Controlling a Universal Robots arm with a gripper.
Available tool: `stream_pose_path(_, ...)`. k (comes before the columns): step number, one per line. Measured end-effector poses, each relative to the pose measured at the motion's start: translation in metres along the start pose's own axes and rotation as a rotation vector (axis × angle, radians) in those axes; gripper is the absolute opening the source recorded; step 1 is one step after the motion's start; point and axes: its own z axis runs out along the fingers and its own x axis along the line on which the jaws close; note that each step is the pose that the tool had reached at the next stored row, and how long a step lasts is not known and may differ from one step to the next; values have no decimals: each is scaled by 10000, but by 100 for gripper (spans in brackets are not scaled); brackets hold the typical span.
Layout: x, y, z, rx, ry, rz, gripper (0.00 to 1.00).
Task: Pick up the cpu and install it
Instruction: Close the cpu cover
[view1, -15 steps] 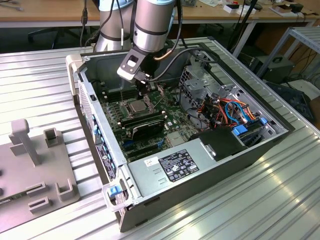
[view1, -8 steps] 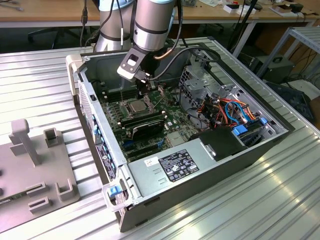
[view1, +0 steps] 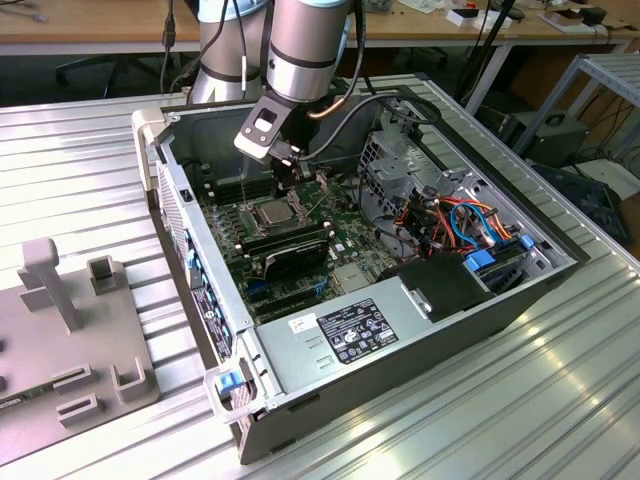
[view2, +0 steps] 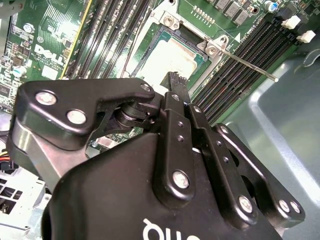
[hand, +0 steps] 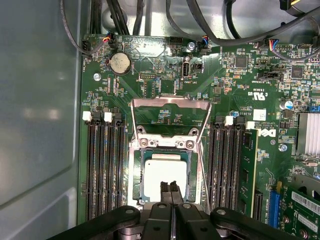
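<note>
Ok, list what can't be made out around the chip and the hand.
Silver-grey square cpu: one edge covered by the black hand, first wrist view.
Second wrist view: cpu top washed out by glare.
Contact between hand and cpu: cannot tell.
Exterior view: cpu seating too small to judge.

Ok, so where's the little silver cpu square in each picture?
Exterior view: the cpu lies inside the computer case, below the pincer.
First wrist view: the cpu lies between the memory slots, partly behind the pincer tips.
Second wrist view: the cpu shines just past the pincer.
Shared landmark: the pincer, close to the cpu in every view.
</note>
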Motion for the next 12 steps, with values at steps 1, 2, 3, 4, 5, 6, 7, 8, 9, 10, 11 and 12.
stream_pose_path(1,-1,5,-1,1,-1,0,11)
stream_pose_path(2,0,6,-24,0,0,0,11)
stream_pose_path(3,0,6,-34,0,-1,0,11)
stream_pose_path(4,0,6,-39,0,0,0,11)
stream_pose_path(5,0,7,-40,-1,2,0,11)
stream_pose_path(6,0,7,-40,-2,3,0,11)
stream_pose_path(7,0,6,-42,-1,1,0,11)
stream_pose_path(8,0,6,-42,1,0,0,11)
stream_pose_path(9,0,6,-42,0,0,0,11)
stream_pose_path(10,0,6,-44,0,0,0,11)
stream_pose_path(11,-1,6,-50,3,-4,0,11)
stream_pose_path(12,0,6,-52,1,-1,0,11)
